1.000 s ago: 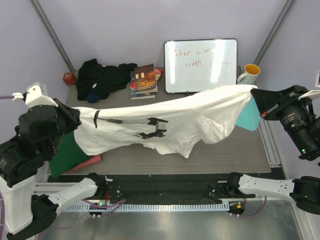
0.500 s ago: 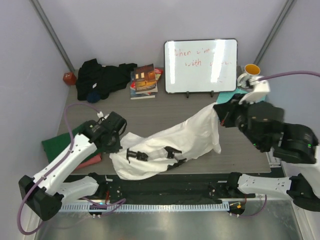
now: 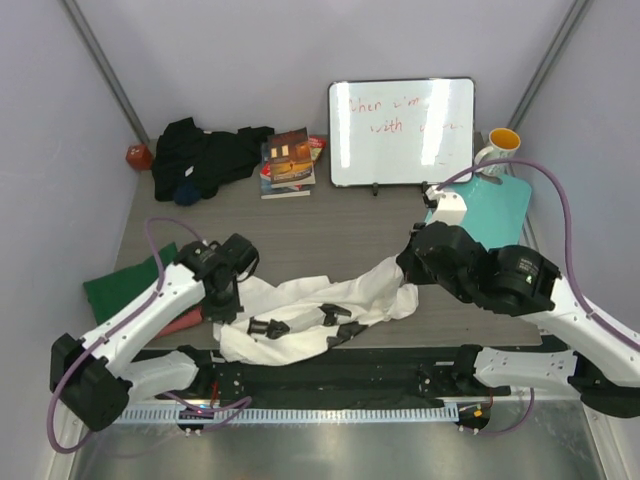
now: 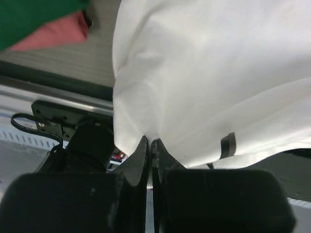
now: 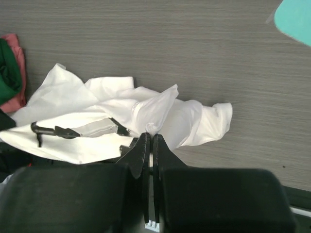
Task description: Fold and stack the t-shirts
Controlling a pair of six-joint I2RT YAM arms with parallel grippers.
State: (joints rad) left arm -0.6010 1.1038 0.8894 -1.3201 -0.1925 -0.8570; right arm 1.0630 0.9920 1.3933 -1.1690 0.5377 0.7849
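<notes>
Both pinch the white t-shirt [image 3: 300, 300]: left gripper [image 4: 149, 141] on its left edge, right gripper [image 5: 149, 136] on a right-end fold. Shirt lies bunched at the table [image 3: 330, 225] front, probably held for spreading flat.

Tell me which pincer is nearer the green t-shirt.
Left. The left pincer grips the white t-shirt just beside the green t-shirt; the right pincer holds its other end, farther away.

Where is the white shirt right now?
In the top view the white t-shirt lies crumpled at the near edge of the table, pinched by the left hand and the right hand, with the green shirt to its left.
</notes>
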